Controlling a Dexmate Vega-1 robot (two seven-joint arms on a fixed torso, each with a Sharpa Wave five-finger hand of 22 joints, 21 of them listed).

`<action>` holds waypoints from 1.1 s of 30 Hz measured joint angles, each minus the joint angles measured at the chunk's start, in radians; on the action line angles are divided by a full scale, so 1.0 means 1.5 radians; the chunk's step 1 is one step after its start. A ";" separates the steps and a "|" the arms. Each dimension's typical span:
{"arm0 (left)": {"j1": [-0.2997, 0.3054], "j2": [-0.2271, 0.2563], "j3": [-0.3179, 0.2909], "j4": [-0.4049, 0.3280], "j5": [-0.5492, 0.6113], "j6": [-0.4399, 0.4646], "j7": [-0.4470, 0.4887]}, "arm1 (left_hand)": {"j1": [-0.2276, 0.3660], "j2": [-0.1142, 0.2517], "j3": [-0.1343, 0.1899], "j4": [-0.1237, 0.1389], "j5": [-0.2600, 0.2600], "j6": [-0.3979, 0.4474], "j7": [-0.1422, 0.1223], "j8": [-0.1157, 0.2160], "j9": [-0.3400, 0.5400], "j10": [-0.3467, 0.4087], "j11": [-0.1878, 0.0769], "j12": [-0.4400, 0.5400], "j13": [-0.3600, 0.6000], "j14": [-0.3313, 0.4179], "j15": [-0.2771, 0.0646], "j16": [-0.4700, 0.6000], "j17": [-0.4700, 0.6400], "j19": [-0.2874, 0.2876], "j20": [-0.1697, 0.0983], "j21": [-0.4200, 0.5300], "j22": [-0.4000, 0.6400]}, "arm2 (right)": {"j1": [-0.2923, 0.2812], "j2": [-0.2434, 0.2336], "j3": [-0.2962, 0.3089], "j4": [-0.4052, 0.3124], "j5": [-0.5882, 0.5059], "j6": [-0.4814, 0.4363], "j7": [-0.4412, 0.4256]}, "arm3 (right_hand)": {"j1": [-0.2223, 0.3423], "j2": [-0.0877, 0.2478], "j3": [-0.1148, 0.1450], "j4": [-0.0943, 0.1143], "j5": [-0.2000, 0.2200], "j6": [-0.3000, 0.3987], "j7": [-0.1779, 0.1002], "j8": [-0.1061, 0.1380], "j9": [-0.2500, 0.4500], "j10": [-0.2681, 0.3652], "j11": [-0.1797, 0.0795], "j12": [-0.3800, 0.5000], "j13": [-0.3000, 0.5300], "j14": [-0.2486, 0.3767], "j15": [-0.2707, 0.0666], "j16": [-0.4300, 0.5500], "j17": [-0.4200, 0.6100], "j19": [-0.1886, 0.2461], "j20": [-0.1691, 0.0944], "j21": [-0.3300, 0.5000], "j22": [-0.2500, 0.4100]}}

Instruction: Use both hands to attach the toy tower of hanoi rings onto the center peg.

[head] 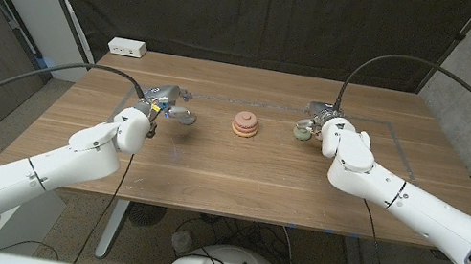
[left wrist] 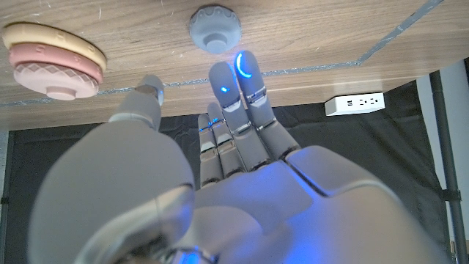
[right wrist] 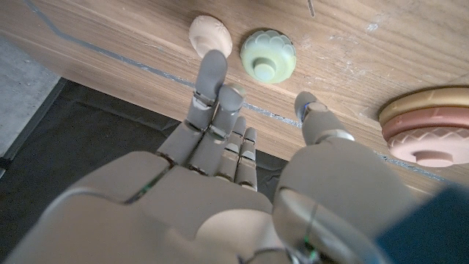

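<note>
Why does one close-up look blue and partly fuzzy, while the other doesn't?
Left wrist view: blue light glows from the left hand itself, tinting its fingers, and the nearest part of the hand is out of focus while the grey ring stays sharp. Right wrist view: the right hand shows in plain warm light, again soft closest to the lens. Head view: evenly lit, nothing blurred.
</note>
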 measured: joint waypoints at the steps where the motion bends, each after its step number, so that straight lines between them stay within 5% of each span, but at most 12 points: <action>1: 0.001 0.001 -0.001 -0.001 -0.001 0.000 0.000 | 0.000 0.000 0.000 0.000 0.000 0.000 0.000 0.000 0.000 0.000 0.000 0.000 0.000 0.000 0.000 0.000 0.000 0.000 0.000 0.000 0.000 | 0.003 0.001 -0.002 0.001 0.000 0.000 0.000 | 0.000 0.000 -0.002 0.002 0.000 0.000 0.000 0.000 0.000 0.000 0.000 0.000 -0.001 0.003 -0.001 0.001 0.002 0.000 0.000 0.000 0.001; 33: 0.029 0.024 -0.019 -0.027 -0.022 0.000 0.001 | -0.001 0.006 0.011 -0.002 0.005 0.000 0.000 0.000 0.003 0.003 0.003 0.000 0.003 0.000 0.000 -0.002 0.000 0.000 0.000 0.000 0.000 | 0.057 0.047 -0.033 0.083 -0.017 -0.012 0.093 | -0.004 -0.003 -0.014 0.001 -0.010 -0.007 0.000 0.008 -0.009 0.000 0.000 0.003 -0.014 0.000 -0.004 -0.010 0.012 0.000 0.000 0.000 0.000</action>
